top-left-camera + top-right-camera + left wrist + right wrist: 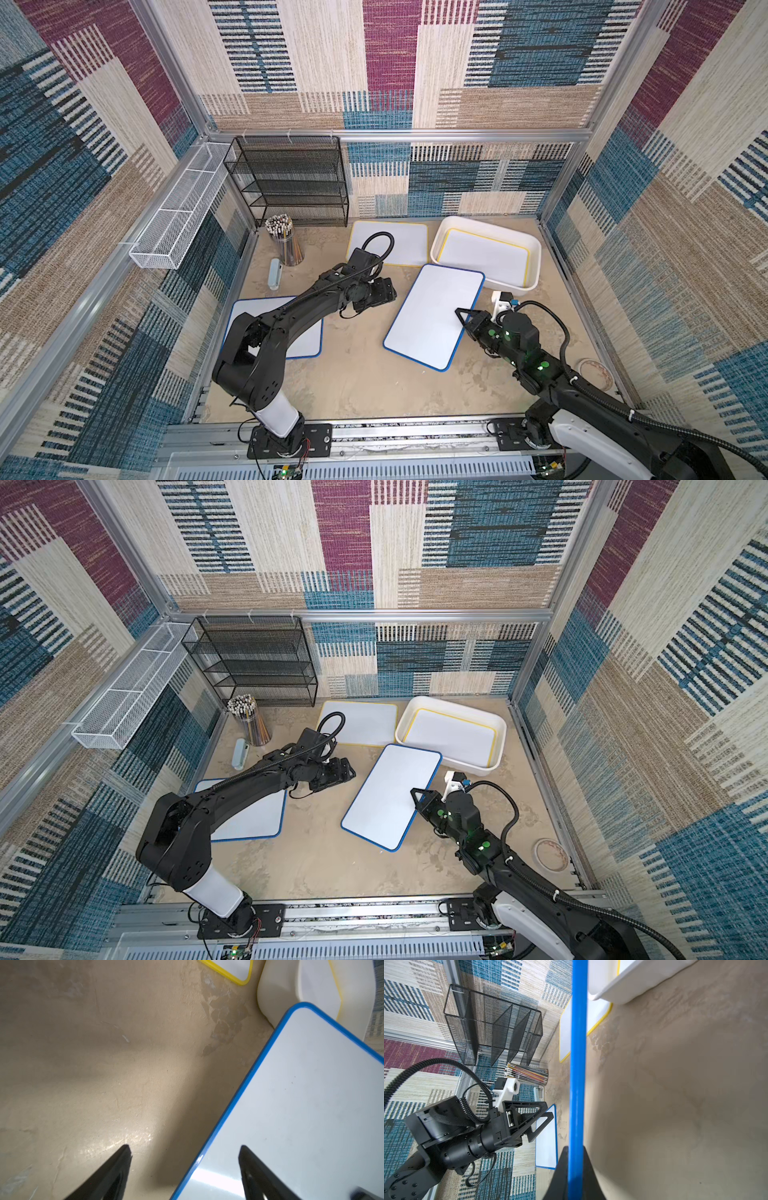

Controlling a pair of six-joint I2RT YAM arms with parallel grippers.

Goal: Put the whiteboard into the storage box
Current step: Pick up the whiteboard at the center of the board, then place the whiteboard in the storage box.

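Observation:
A blue-framed whiteboard [432, 316] [390, 796] is held up slantwise over the middle of the table, its far corner close to the storage box [507, 286]. My right gripper [460, 312] [576, 1148] is shut on its right long edge, and the blue frame [578, 1064] runs between the fingers. The board casts a shadow on the table in the left wrist view, so it is raised a little. The white box holds a yellow-framed whiteboard [484, 257]. My left gripper [388, 291] [184, 1147] hovers open just left of the blue-framed board [301, 1105], holding nothing.
A second yellow-framed whiteboard [390, 243] lies behind the left arm, and another blue-framed one [307, 340] lies under it. A black mesh rack [291, 183], a pencil cup [286, 241] and an eraser [275, 274] stand back left. A tape roll [596, 372] lies at the right.

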